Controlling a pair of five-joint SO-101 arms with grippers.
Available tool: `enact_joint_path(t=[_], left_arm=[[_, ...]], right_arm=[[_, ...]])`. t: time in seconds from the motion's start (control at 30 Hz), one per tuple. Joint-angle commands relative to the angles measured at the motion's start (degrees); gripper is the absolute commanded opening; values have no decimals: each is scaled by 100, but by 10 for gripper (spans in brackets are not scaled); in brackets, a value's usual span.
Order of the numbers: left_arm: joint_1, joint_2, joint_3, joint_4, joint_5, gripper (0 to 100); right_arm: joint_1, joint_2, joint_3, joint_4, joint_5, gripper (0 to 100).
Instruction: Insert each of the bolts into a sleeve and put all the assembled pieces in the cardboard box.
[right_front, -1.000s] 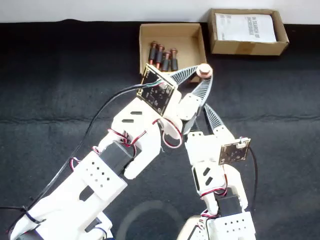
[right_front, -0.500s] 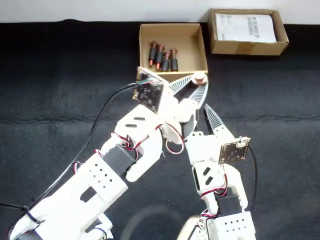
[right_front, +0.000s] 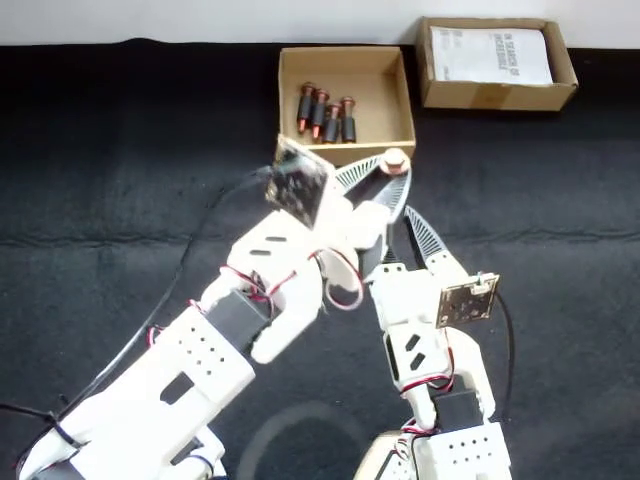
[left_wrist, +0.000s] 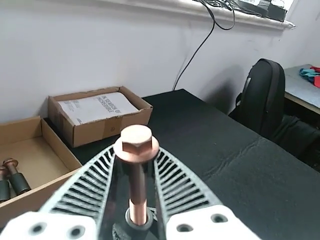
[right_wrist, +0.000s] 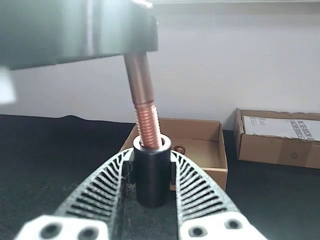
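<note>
The bolt (left_wrist: 136, 175) is shiny coppery metal, the sleeve (right_wrist: 151, 172) matt black, the table (right_front: 120, 150) cloth-covered.

A brown box (right_front: 497, 96) with a white printed sheet (right_front: 490, 53) stands on the black cloth (right_front: 120, 150); a black chair (left_wrist: 265, 95) is behind the table.

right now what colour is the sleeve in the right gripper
Black. The sleeve shows best in the right wrist view.

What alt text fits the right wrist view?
The right claw grips a black sleeve upright, with the threaded tip of a copper bolt set in its top from above. Behind, on the black table, stand an open cardboard box and a second box holding a printed sheet.
</note>
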Motion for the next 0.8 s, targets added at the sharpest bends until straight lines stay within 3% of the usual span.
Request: enact_joint_path(t=[0.0, 0.13, 0.27, 0.43, 0.77], left_arm=[[488, -31, 171, 193, 53, 9], [1086, -22, 295, 519, 62, 13], [1200, -4, 295, 844, 53, 72], [813, -31, 119, 1512, 79, 189], [-444, -31, -725, 2637, 53, 198]], right_arm=[[-31, -75, 752, 4, -53, 8], [-22, -75, 752, 4, -53, 8], [-22, -75, 752, 4, -53, 8], [22, -75, 752, 13, -26, 8], [101, -75, 734, 13, -18, 8]])
